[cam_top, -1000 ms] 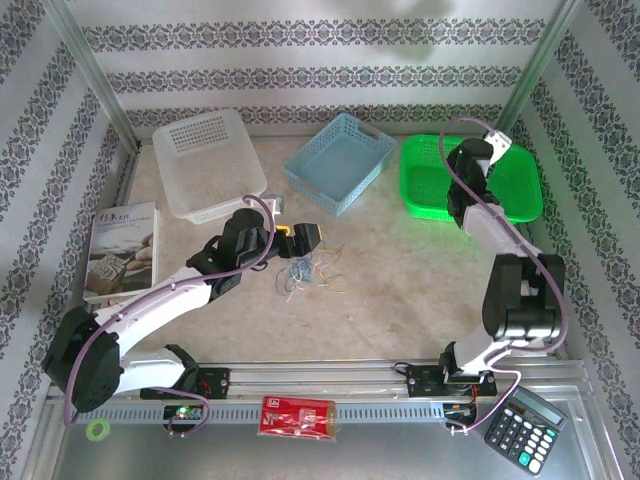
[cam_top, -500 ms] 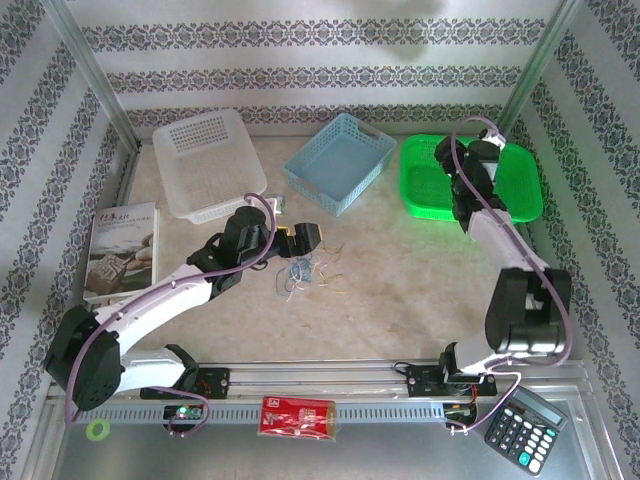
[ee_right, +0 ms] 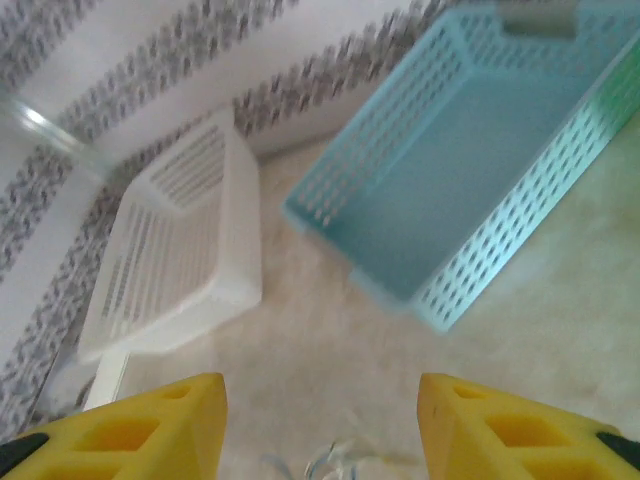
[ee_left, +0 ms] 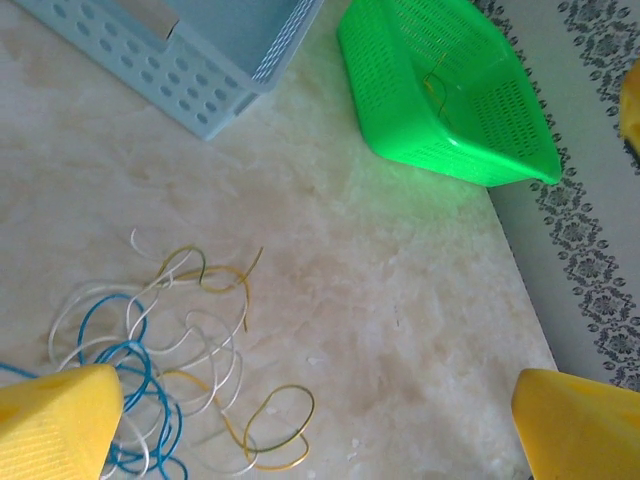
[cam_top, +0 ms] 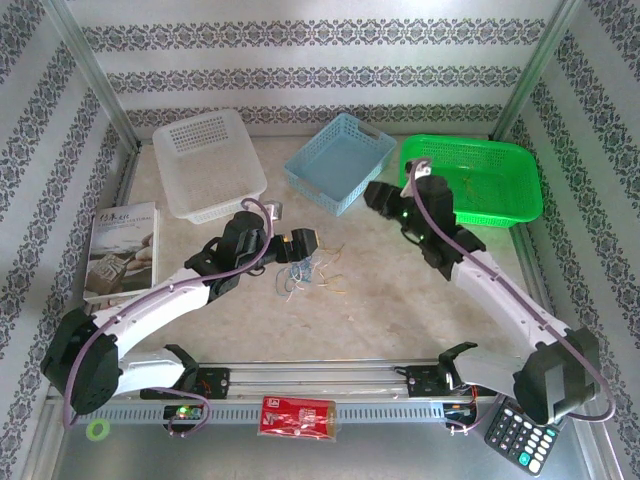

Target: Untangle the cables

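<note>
Left end effector [ee_left: 320,405] hangs open and empty, with one yellow finger [ee_left: 60,425] over the edge of the cables [ee_left: 170,370]. They lie in a loose tangle on the table [cam_top: 420,290], just in front of it in the overhead view. The right end effector [ee_right: 320,410] is also open and empty, stretched toward the middle of the table.

The cables look feather-light, thin and springy, so lifting one strand will likely drag its neighbours along. The yellow-green loop [ee_left: 280,430] at the tangle's rim seems the best place to pinch. The strands lie flat, so the fingers would have to close right at the table surface.

The blue basket [cam_top: 340,160] sits just beyond the tangle, and the white basket [cam_top: 208,165] is to its left. The green basket [cam_top: 470,147] is well apart and holds one thin strand [ee_left: 435,90]. Nothing lies between the right end effector and the cables. Crowding of the two arms seems the main risk.
</note>
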You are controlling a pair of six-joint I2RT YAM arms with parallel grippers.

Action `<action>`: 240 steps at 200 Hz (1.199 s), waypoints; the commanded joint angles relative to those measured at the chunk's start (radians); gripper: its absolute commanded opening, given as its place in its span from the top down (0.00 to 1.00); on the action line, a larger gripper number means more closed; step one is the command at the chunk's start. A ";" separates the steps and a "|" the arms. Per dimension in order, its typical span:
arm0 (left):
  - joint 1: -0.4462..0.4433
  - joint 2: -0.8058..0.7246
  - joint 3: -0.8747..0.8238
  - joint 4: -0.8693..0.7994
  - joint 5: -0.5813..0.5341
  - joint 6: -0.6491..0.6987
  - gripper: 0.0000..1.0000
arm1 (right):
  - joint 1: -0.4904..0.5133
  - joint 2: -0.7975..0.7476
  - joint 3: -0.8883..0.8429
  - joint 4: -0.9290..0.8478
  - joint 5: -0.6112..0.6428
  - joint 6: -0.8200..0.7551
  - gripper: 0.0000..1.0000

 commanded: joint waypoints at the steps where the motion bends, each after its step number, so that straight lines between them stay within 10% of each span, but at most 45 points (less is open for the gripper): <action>1: 0.013 -0.051 -0.010 -0.081 0.009 -0.016 0.00 | 0.084 -0.037 -0.079 -0.062 0.042 0.062 0.46; 105: 0.012 -0.004 -0.002 -0.143 0.154 0.027 0.00 | 0.360 -0.077 -0.378 0.004 0.180 0.183 0.48; 240: -0.256 0.503 0.468 -0.459 -0.163 0.399 0.37 | 0.055 -0.440 -0.548 -0.102 0.006 0.171 0.45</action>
